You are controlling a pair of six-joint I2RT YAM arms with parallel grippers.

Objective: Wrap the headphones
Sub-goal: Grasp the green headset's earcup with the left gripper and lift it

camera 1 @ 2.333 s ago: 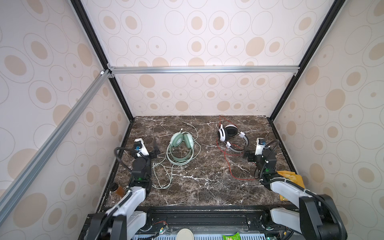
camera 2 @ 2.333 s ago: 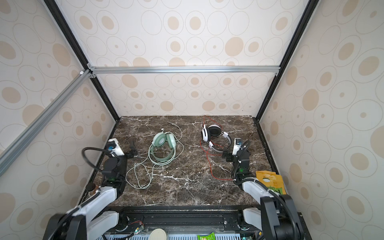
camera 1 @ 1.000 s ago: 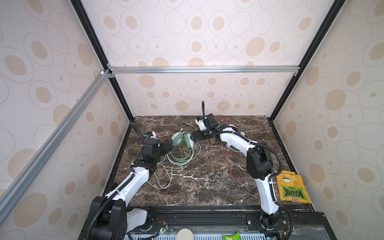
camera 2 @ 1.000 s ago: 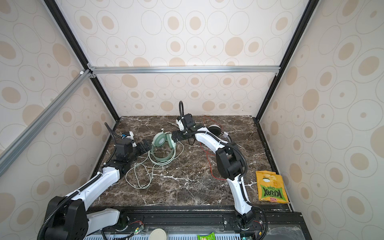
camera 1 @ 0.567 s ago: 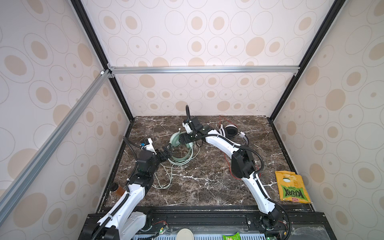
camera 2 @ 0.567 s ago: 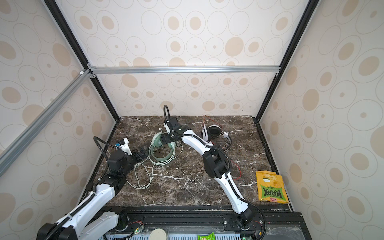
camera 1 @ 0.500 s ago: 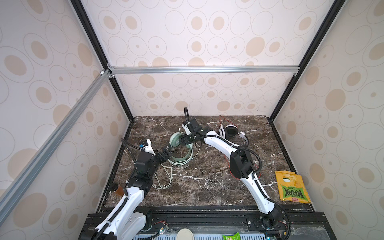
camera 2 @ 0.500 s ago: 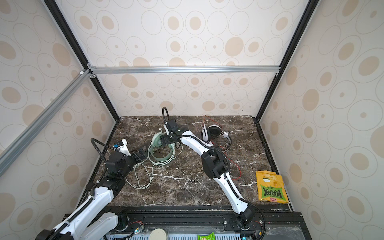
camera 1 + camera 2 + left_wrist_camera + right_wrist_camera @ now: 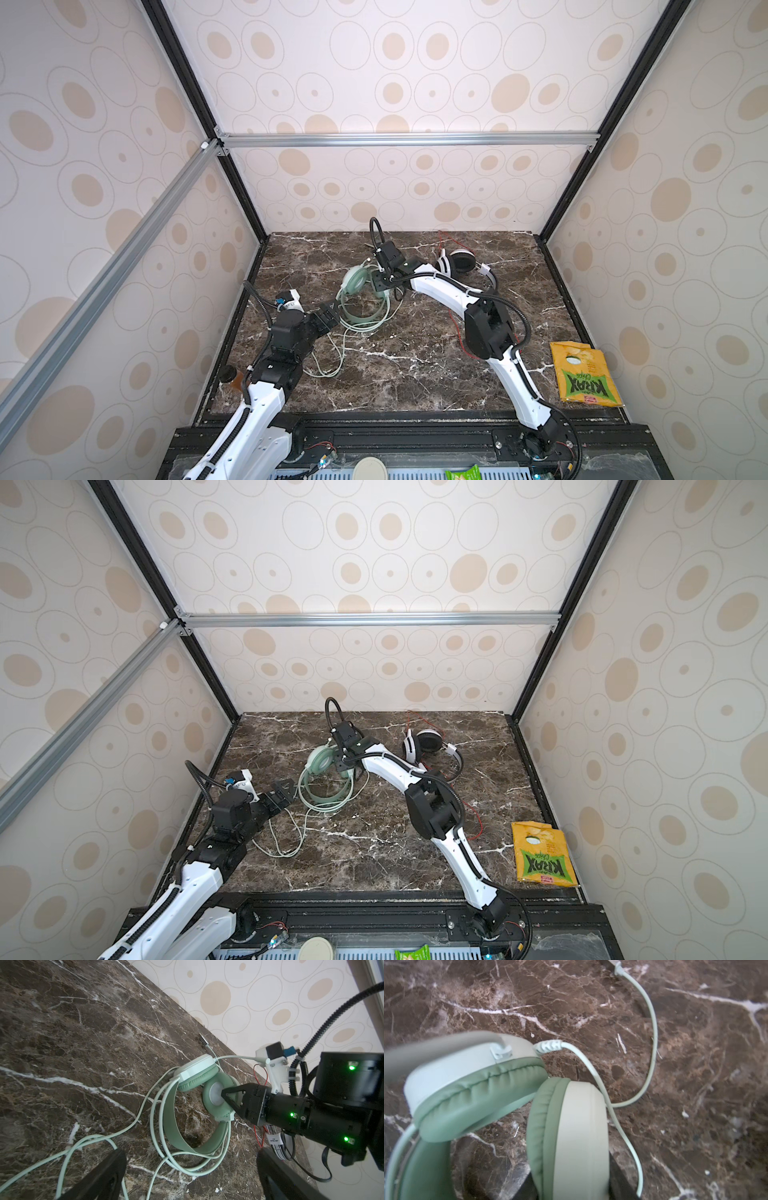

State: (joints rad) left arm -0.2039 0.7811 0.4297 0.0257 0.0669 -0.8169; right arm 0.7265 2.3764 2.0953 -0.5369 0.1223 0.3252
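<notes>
A dark marble table [image 9: 415, 374] holds two wired headsets, and as far as I can judge the wrapping has barely begun.

The white-and-black headset [image 9: 461, 264] lies untouched near the back. Its thin red cable [image 9: 457, 328] trails loose across the table, passing under the right arm.

The mint-green headset [image 9: 357, 291] lies left of centre, on its side, with its ear cups towards the back wall. Its pale green cable [image 9: 328, 365] loops loosely round the headband, and a long slack run strays towards the front left. Both cables are yet to be wound.

The right gripper [image 9: 379, 286] has reached across the middle to this headset. In the right wrist view one ear cup [image 9: 579, 1136] stands between its dark fingers, which look to be pressed against it from both sides.

The left gripper [image 9: 328, 313] sits just beside the headband's curve with jaws spread wide, holding nothing.

The cable's small plug [image 9: 203, 1040] lies free on the table, beyond the ear cups.
</notes>
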